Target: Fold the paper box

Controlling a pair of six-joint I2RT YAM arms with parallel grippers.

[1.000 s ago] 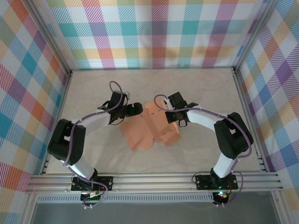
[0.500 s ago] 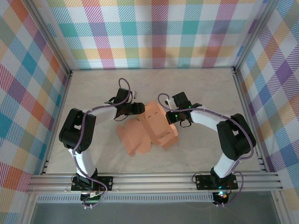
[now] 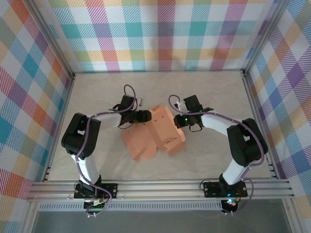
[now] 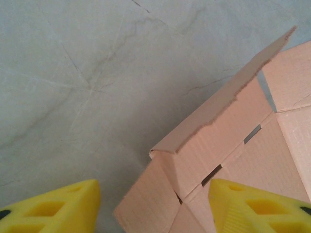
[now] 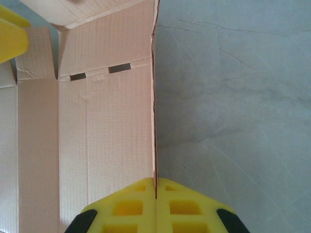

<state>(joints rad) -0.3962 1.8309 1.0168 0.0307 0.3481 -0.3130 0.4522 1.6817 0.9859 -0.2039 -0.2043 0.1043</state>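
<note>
Salmon-orange die-cut cardboard paper box (image 3: 151,136), centre of top view: judged light, bendy, easily creased; take by flap edges. Raised edge pinched in right gripper (image 5: 155,188); left gripper (image 4: 153,190) spread, straddling corner flap.

Both arms bend inward, wrists facing each other. Left gripper's (image 3: 144,116) jaws stand apart; right gripper's (image 5: 155,206) fingers are pinched together on the box (image 5: 107,136) edge.
</note>
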